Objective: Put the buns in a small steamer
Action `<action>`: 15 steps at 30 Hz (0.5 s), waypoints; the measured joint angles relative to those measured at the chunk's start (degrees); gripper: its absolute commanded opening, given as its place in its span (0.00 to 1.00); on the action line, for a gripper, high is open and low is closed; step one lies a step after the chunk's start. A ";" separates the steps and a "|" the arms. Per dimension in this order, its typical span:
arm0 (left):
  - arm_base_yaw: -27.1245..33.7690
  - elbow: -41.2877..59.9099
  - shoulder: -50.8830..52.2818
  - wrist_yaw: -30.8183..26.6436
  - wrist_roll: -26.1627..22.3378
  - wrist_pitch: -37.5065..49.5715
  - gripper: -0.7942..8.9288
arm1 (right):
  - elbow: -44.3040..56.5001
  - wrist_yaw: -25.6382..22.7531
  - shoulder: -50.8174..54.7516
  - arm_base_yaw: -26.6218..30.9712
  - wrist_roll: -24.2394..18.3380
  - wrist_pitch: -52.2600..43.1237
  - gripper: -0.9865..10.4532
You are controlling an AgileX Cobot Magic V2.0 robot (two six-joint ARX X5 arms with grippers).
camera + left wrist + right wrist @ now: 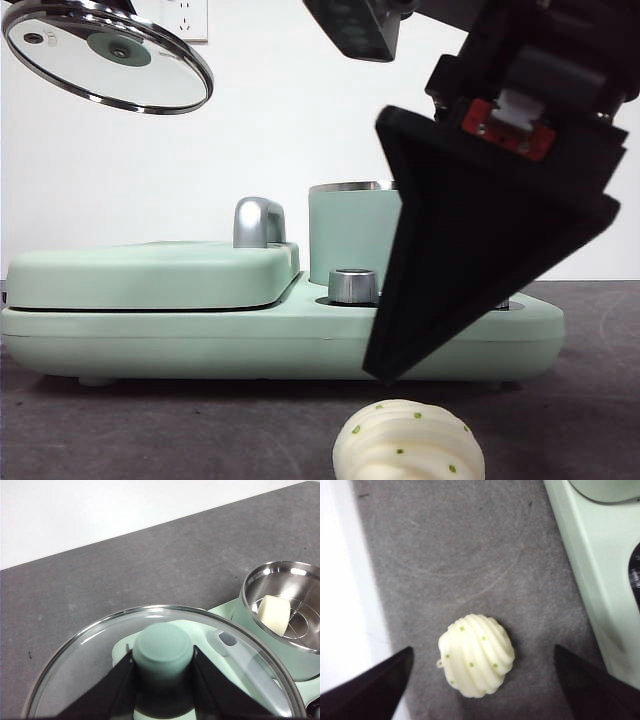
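The pleated bun [476, 655] with green flecks lies on the grey table, in front of the appliance [410, 440]. My right gripper [483, 652] hangs open above it, one jaw on each side and neither touching; it fills the right of the front view [400, 350]. The plain bun [274, 614] rests inside the small steamer [250, 587], the mint-green pot [355, 235] at the back. My left gripper [162, 655] is shut on the green knob [162, 645] of the glass lid [90, 670]. It holds the lid high in the air to the left of the pot [110, 55].
The mint-green appliance base [200, 335] carries a flat griddle [150, 275] with a silver handle [258, 222] and a steel dial [353, 285]. Its edge runs close beside the pleated bun [590, 555]. A white wall stands behind.
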State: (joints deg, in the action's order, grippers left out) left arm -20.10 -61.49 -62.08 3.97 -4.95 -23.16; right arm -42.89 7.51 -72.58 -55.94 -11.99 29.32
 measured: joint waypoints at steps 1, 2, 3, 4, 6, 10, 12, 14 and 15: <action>0.00 0.00 0.00 0.00 0.00 0.00 0.09 | 0.00 0.00 -0.15 0.00 0.00 -0.20 0.52; 0.00 0.00 0.00 0.00 0.00 0.00 0.09 | 0.00 0.00 -0.35 0.02 0.02 -0.24 0.52; 0.00 0.00 0.00 0.02 0.00 0.00 0.09 | 0.00 -0.02 -0.63 0.09 0.02 -0.22 0.52; 0.00 0.00 0.00 0.00 0.00 -0.02 0.09 | 0.00 -0.04 -0.98 0.09 0.02 -0.22 0.52; 0.00 0.00 0.00 0.02 0.00 -0.02 0.09 | 0.00 0.04 -1.77 -0.04 0.02 -0.22 0.52; 0.00 0.00 0.00 0.02 0.00 0.00 0.09 | 0.00 0.04 -4.37 -0.26 0.09 -0.24 0.52; 0.00 0.00 0.00 0.00 0.00 0.00 0.09 | 0.00 0.02 -5.64 -0.26 0.20 -0.24 0.51; 0.00 0.00 0.00 0.00 0.00 0.00 0.09 | 0.00 0.04 -6.38 -0.26 0.22 -0.42 0.49; 0.00 0.00 0.00 0.00 0.00 0.00 0.09 | 0.00 0.15 -6.80 -0.26 0.24 -0.50 0.48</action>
State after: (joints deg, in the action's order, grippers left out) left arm -20.10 -61.49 -62.08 3.97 -4.95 -23.16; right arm -42.89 7.66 -79.37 -56.21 -11.75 28.82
